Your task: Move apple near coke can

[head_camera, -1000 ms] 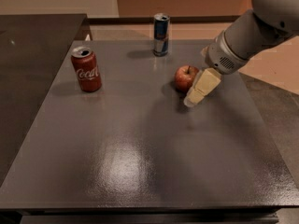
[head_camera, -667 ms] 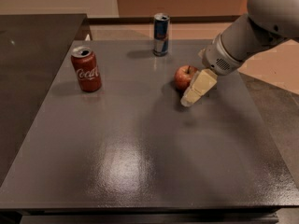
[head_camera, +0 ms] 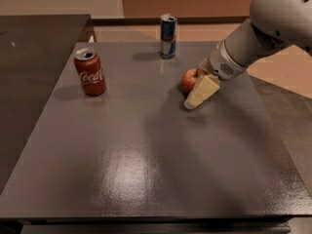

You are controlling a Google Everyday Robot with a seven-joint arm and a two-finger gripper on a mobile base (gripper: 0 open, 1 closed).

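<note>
So, going left to right: the coke can (head_camera: 90, 73) stands upright near the far-left corner of the grey worktop (head_camera: 146, 169), a bit in from the left edge, with the white script facing the camera. Next is a taller, slimmer blue-and-silver can (head_camera: 168, 35), upright right at the far edge, roughly mid-way along it. The two cans are well apart.

The apple (head_camera: 190, 80) sits in the far half of the worktop, right of the middle and closer to the right edge than the left. It's nearer the blue can than the coke can, and a wide stretch of bare surface lies between it and the coke can.

The gripper (head_camera: 197, 95) is right at the apple, low over the surface on its near-right side, with a cream-coloured part touching or just in front of the fruit. Whether it's clamped on the apple or spread apart, I honestly can't tell from this angle. The pale arm (head_camera: 253, 38) reaches in from over the far-right corner.
</note>
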